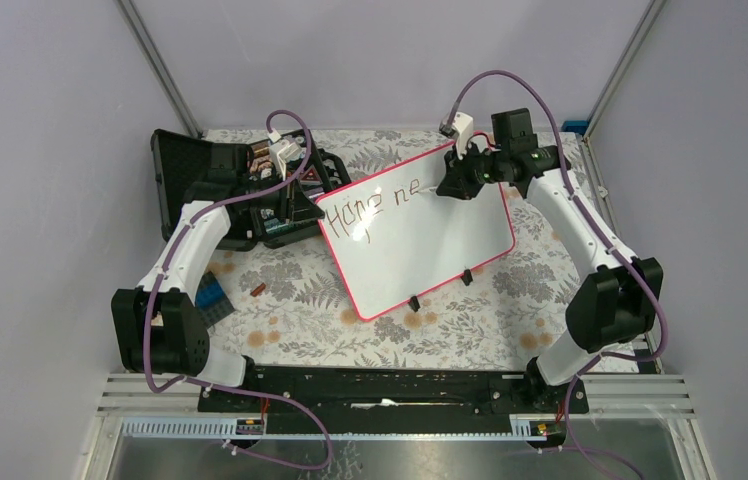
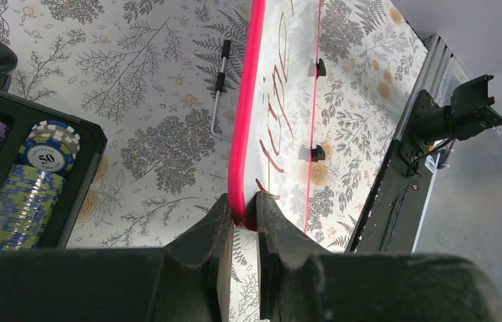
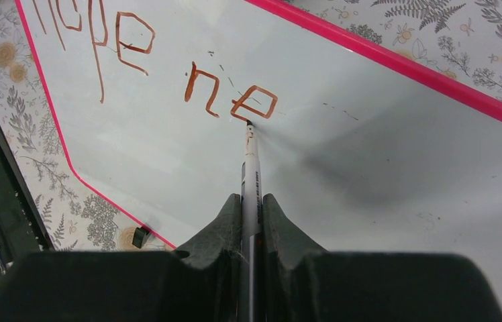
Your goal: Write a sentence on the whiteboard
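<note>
The whiteboard (image 1: 430, 240) lies tilted on the floral table, white with a pink rim. Brown handwriting on it (image 1: 375, 208) reads "Hope ne". My left gripper (image 2: 243, 209) is shut on the board's pink rim (image 2: 245, 121) at its left corner. My right gripper (image 3: 252, 201) is shut on a white marker (image 3: 250, 176). The marker tip touches the board at the lower left of the "e" in "ne" (image 3: 254, 104). In the top view the right gripper (image 1: 453, 183) hovers over the board's far edge.
A black case (image 1: 205, 180) holding poker chips (image 2: 47, 144) stands at the back left. A black-handled metal tool (image 2: 220, 80) lies beside the board. Two black clips (image 1: 440, 288) sit on the board's near edge. A blue block (image 1: 212, 295) lies by the left arm.
</note>
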Tool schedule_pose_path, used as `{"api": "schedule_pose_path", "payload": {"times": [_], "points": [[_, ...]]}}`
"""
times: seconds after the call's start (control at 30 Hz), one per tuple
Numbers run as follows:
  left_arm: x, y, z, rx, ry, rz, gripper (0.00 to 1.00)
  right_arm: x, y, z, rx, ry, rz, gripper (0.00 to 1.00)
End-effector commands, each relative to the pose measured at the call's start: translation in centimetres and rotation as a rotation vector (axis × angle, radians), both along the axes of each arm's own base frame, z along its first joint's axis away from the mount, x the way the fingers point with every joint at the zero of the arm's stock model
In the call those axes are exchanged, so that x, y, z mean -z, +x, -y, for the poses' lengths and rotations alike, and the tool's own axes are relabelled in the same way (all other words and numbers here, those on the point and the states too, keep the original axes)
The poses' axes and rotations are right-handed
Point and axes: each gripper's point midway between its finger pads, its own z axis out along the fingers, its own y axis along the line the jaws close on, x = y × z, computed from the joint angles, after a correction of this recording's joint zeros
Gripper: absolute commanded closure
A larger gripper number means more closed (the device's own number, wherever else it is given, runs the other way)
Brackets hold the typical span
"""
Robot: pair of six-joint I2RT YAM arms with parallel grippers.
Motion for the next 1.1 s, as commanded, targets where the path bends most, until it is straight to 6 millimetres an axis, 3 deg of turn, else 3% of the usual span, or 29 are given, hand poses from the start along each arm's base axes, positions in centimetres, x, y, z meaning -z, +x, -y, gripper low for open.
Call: {"api": "schedule_pose_path", "payload": {"times": [0.0,0.2,0.43,0.6,1.07], "points": [[-1.0,0.9,0.4,0.032,0.019,0.099,1.00,-0.9,0.7,1.6,0.040,-0.041,0.068,1.00],[-1.0,0.9,0.4,0.033,0.016,0.097,1.00,-1.7,0.3,1.4,0.018,-0.020,0.068,1.00],[-0.9,0.9,0.4,0.034,0.018,0.097,1.00,-4.7,-0.4,1.3,0.006,0.043,0.130,1.00],[-1.0,0.8,0.5,0.036,0.016,0.097,1.00,-4.3,1.0,1.7,0.033,0.031,0.124,1.00],[-0.7,0.7,0.4,0.038,0.017,0.094,1.00,-3.8,2.0,1.2,0.026,0.048,0.095,1.00]]}}
